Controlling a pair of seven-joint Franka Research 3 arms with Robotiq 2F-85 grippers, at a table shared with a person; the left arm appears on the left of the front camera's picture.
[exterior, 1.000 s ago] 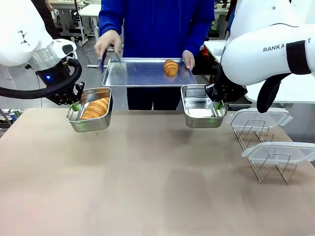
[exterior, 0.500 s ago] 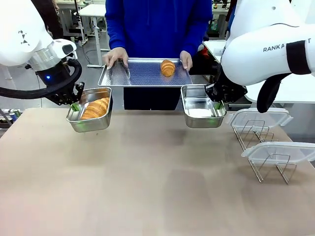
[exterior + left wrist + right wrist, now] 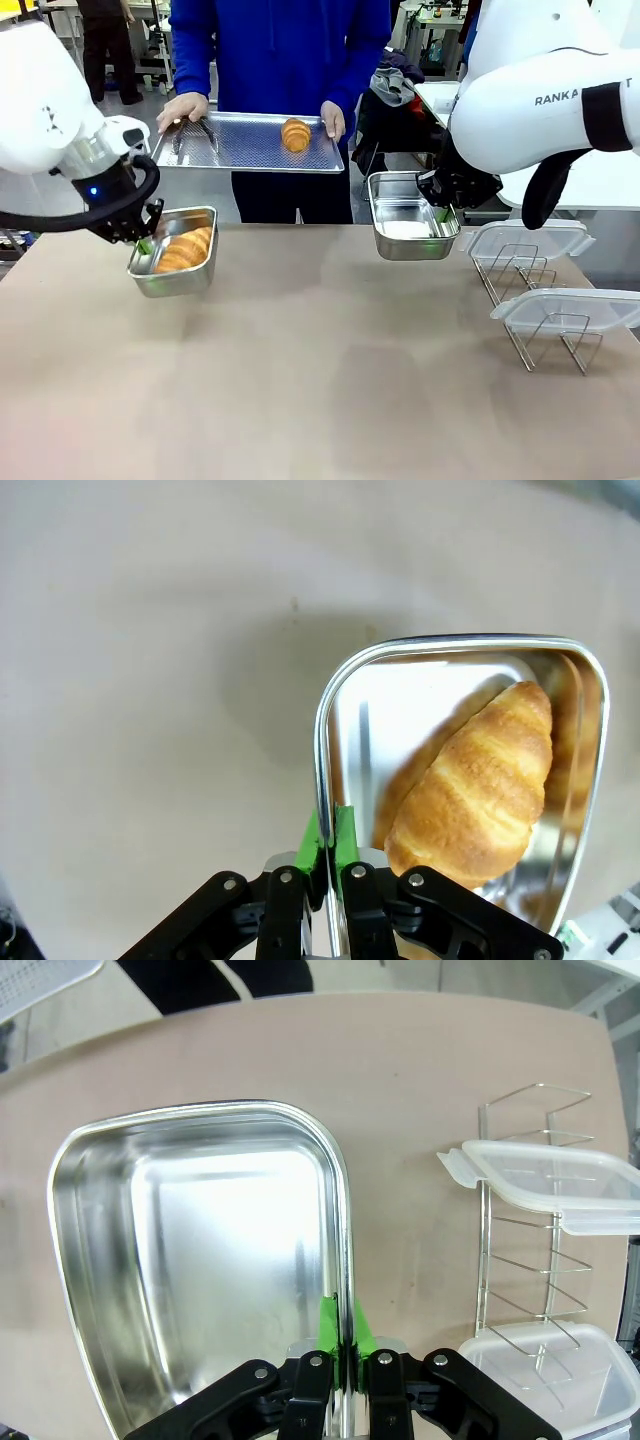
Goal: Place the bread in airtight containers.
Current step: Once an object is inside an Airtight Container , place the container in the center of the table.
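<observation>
My left gripper [image 3: 146,243] [image 3: 327,840] is shut on the rim of a steel container [image 3: 172,268] [image 3: 330,715], held just above the table at the left. One croissant [image 3: 186,250] [image 3: 478,788] lies inside it. Over on the right, my right gripper [image 3: 440,213] [image 3: 342,1325] is shut on the rim of a second, empty steel container [image 3: 405,229] [image 3: 120,1230], lifted above the table. A second croissant [image 3: 295,134] lies on the flat steel tray [image 3: 240,145] that the person holds with both hands beyond the far edge.
Two clear plastic lids [image 3: 528,240] [image 3: 570,308] rest on wire racks [image 3: 545,340] at the right side of the table; both lids [image 3: 545,1182] [image 3: 555,1365] also appear in the right wrist view. Tongs [image 3: 205,133] lie on the tray's left part.
My left gripper has carried its container with the croissant down and slightly left. The person has shifted left with the tray. The right arm has not moved.
</observation>
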